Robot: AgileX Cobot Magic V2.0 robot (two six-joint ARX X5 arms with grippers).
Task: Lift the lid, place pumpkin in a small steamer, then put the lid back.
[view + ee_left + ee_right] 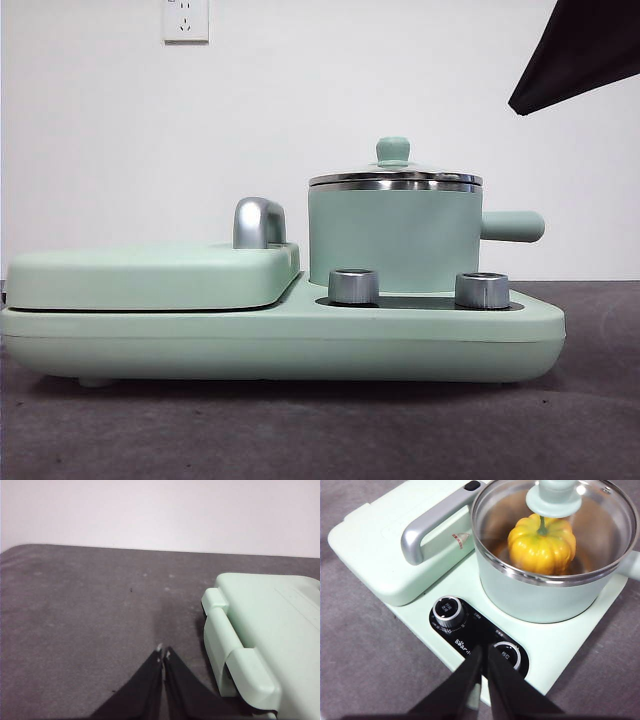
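Right wrist view: glossy yellow-orange pumpkin (541, 544) sits inside the small steamer (540, 587), apparently centred, under the lid (555, 510); right pincer (484, 652), jaws pressed together, hovers at six o'clock.

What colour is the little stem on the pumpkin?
Green. The pumpkin itself is yellow-orange; its stem shows best in the right wrist view, through the glass lid.

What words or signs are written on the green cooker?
"Bear", white, partly cut off by the right claw: on the black panel between the two knobs.
Tiny marks around the knobs: too small to read.
Red warning triangle with small print: on the flat cover under the handle, unreadable.
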